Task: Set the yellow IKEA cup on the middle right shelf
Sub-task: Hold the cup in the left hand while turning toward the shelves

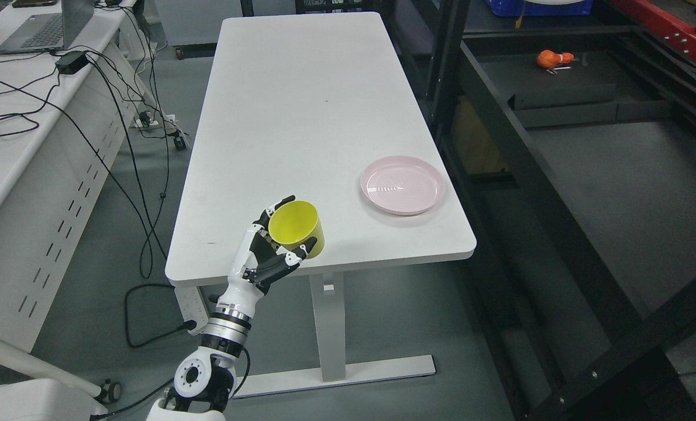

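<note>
A yellow cup (296, 229) is held above the near edge of the white table (301, 117), open side tilted up toward the camera. My left hand (275, 242) comes up from the lower left and is shut on the cup, fingers wrapped round its left and lower side. The black metal shelf rack (558, 193) stands to the right of the table, with a wide dark shelf board (634, 199) at about table height. My right arm is out of view.
A pink plate (402, 185) lies on the table's near right corner. An orange object (554, 59) lies on the far shelf board. A white desk (9, 134) with a laptop (44, 26) and cables stands on the left.
</note>
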